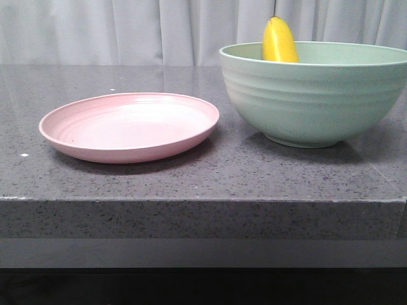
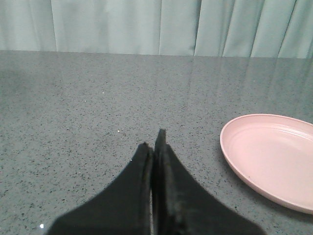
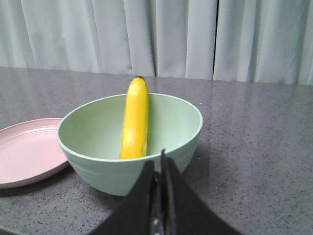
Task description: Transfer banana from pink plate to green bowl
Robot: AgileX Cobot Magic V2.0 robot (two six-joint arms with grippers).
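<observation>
Green bowl: large, deep, round, pale mint-green bowl (image 1: 315, 95) with horizontal ridges outside; upright on the right side of the desk.
Bowl contents: short, plump, bright-yellow banana (image 3: 135, 119) with dark tip; standing steeply inside, leaning on the far inner wall, tip above the rim.
Pink plate: shallow, round, pale-pink matte plate (image 1: 130, 126) with faint rings and low rim; flat on the desk, just left of the bowl; holding nothing.
Gap between containers: rims close; contact cannot be told.
Desk: dark grey speckled stone slab (image 1: 203, 178) with thick front edge.
Backdrop: pale pleated curtain (image 1: 127, 28) behind the desk.
Left hand (image 2: 155, 147): clenched, black fingers pressed together, grasping nothing; well above bare desk, apart from the plate.
Right hand (image 3: 157, 164): clenched, grasping nothing; on the near side of the bowl, outside its rim.
</observation>
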